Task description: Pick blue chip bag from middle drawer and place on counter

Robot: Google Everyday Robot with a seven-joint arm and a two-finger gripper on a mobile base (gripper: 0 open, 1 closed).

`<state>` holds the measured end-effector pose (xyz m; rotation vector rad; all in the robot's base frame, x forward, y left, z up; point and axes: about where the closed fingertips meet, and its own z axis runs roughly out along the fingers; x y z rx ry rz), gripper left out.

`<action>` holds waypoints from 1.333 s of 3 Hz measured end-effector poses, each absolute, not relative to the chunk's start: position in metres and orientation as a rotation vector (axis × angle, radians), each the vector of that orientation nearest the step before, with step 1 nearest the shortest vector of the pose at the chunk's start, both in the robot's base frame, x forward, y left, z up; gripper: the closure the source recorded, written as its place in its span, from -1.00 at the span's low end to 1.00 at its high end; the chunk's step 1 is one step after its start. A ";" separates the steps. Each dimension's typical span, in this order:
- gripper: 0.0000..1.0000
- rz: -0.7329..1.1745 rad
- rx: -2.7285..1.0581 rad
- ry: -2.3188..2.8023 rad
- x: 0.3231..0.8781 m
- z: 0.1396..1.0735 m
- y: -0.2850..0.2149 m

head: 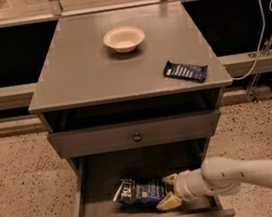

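At the frame's bottom, my gripper (169, 191) sits spread wide around the chip bag (139, 192) in the drawer (84, 208); the grasp and the lift to the counter (80, 73) are not yet done.

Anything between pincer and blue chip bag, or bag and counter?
Nothing visible between the pincer and the blue chip bag: it sits at the bag's right end in the middle drawer. Toward the counter, the knobbed drawer front and the counter's front edge lie between, so the bag likely must come forward first.

End effector (167, 192) in middle drawer (81, 209) hides blue chip bag (139, 192) end.
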<state>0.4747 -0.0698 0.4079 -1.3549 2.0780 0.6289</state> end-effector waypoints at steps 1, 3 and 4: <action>-0.30 0.633 -1.353 2.080 0.476 0.404 -0.069; 0.00 0.648 -1.350 2.090 0.473 0.392 -0.069; 0.32 0.637 -1.360 2.060 0.475 0.400 -0.065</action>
